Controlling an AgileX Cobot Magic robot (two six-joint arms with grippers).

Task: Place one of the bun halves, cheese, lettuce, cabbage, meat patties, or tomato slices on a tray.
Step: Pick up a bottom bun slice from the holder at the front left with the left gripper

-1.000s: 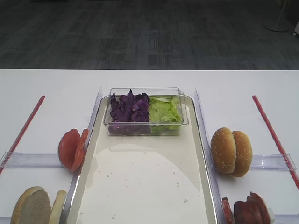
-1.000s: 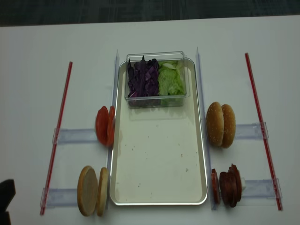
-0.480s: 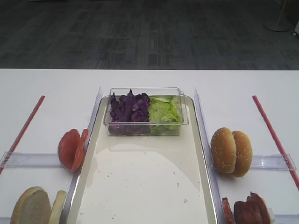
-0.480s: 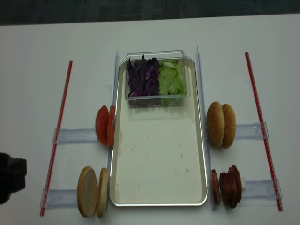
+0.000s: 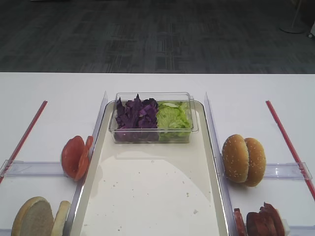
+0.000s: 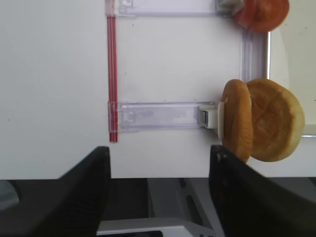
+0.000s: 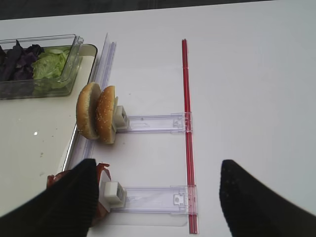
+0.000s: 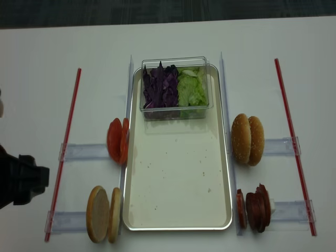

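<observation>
No writing, label, brand or number can be read in any view. The surfaces shown carry no legible marks or signs.

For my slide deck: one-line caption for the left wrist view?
Open left pincer hovers over bun halves standing on edge, tomato slices beyond.

In the exterior high view, the bottom edge cuts off the bun halves (image 5: 38, 218), the meat patties (image 5: 261, 220) and the near end of the tray (image 5: 93, 162).

In the realsense view, only a dark part of the left arm (image 8: 18, 179) enters at the left edge; its claw is not shown.

In the right wrist view, the right claw (image 7: 155, 197) appears as two blurred dark fingers (image 7: 64, 207), their bases cut off below; one covers most of the meat patties.

In the left wrist view, the tomato slices (image 6: 261, 12) are cut by the top edge.
</observation>
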